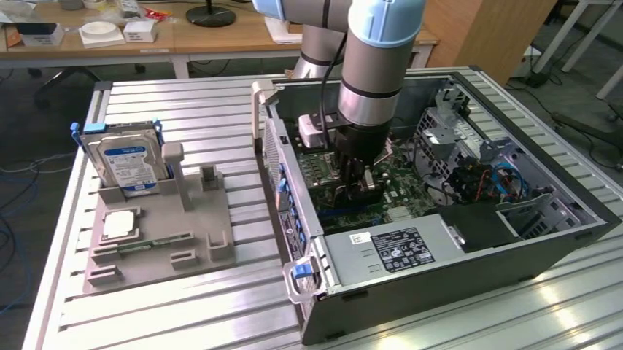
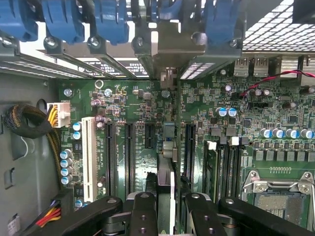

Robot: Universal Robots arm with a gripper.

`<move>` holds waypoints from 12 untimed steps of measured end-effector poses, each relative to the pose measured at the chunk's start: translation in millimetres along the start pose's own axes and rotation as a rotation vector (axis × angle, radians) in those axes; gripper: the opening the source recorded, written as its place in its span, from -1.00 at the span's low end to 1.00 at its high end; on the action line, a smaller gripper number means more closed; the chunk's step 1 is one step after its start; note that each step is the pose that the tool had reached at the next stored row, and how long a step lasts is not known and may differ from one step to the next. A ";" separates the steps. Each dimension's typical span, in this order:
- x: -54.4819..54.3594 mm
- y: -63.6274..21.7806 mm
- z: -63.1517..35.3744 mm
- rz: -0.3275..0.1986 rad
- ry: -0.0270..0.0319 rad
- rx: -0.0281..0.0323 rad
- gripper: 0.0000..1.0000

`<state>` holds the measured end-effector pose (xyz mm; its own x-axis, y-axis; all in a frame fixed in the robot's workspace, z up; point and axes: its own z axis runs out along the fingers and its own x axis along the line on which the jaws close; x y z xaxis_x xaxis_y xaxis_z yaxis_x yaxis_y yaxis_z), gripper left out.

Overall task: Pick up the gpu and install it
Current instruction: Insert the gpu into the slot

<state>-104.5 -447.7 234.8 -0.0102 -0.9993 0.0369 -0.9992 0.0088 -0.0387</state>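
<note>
Gripper [image 2: 170,219] clamped narrowly on the gpu [image 2: 167,182] inside the open computer case [image 1: 467,270].
It stands edge-on over the motherboard [image 2: 275,98] slots; the case lies on a ribbed aluminium table [image 1: 195,306], wooden desks [image 1: 233,40] behind.

the exterior camera stands off the arm, high and well back, looking slantwise down on the whole table [image 1: 195,321], the parts tray [image 1: 156,244] and the open computer case [image 1: 467,270]. the wrist camera sits close behind the gripper [image 2: 170,216], facing along the graphics card [image 2: 166,182] onto the circuit board [image 2: 275,108]. both views share that board inside the case.
</note>
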 end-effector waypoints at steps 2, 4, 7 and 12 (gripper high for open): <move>0.0 0.0 0.0 0.000 0.0000 0.0001 -0.46; 0.0 0.2 0.0 0.000 0.0000 0.0003 -0.46; 0.0 0.7 0.3 0.000 0.0001 0.0057 -0.46; 0.0 3.5 0.4 -0.001 -0.0002 0.0109 -0.46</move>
<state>-108.0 -447.7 234.2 -0.0091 -0.9993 0.0367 -0.9987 0.0073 -0.0495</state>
